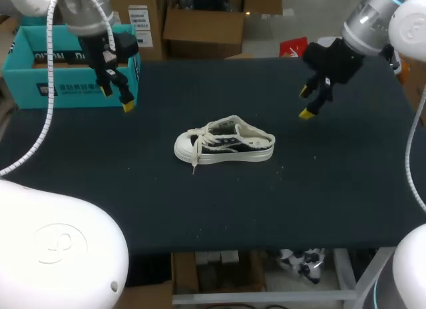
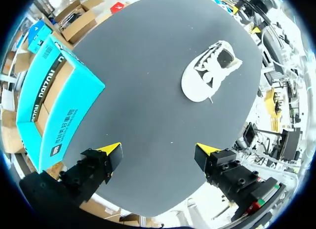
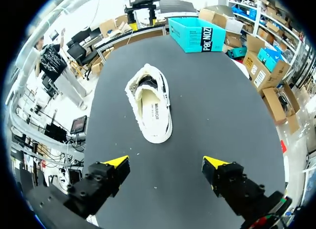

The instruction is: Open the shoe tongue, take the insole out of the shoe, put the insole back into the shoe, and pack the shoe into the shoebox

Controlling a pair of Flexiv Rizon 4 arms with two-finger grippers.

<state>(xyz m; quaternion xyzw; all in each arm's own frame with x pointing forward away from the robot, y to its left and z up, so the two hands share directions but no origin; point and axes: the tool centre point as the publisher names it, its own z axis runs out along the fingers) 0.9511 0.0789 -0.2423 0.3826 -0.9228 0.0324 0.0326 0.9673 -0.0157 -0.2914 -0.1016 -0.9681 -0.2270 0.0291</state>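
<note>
Low canvas sneaker (image 1: 225, 144) sits upright near the middle of the matte black table (image 1: 200, 209), toe pointing to robot's left. Dark upper, cream rubber sole w/ rounded toe cap, frayed cream edging round the opening. Laces are loose; one end trails onto the table by the toe. Pale insole (image 3: 153, 108) lies flat inside; the tongue looks pushed fwd toward the toe, though that's hard to make out. Teal cardboard shoebox (image 1: 40, 82), rectangular, lid off, sits at the far left corner. Left gripper (image 1: 116, 98) hangs just beside the box, fingers spread wide, holding nothing. Right gripper (image 1: 305, 102) hovers beyond the heel, also wide apart and empty, well clear of the shoe.
</note>
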